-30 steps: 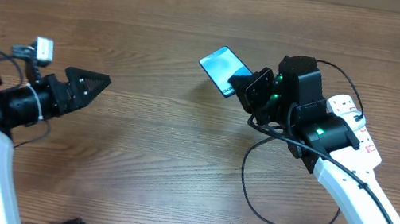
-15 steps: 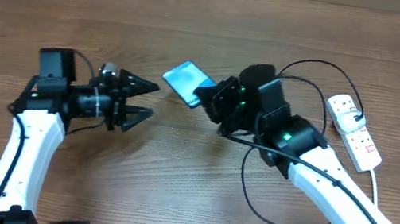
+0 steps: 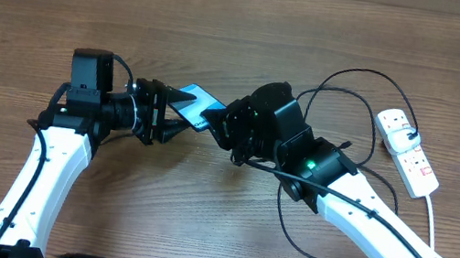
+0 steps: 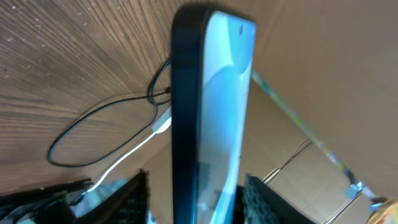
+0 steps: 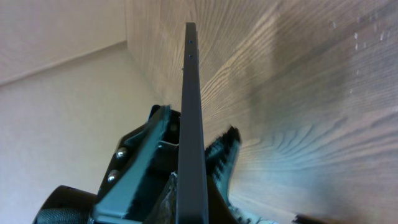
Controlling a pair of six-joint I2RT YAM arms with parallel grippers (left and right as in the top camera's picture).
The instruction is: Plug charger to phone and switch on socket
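Both arms now meet closer; our right end effector (image 3: 223, 124) clamps the phone (image 3: 201, 104), its length pointing left into our left end effector (image 3: 172, 118), seemingly wide.

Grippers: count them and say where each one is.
2. The left gripper sits open around the phone at its left end; the right gripper clamps its right end. None look hidden.

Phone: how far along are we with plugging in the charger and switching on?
Done: the right gripper is shut on the phone, holding it tilted, screen up. In hand: the open left gripper straddles its other end. Left: the charger lies in loose loops, its tip not in the phone, and no gripper is at the socket.
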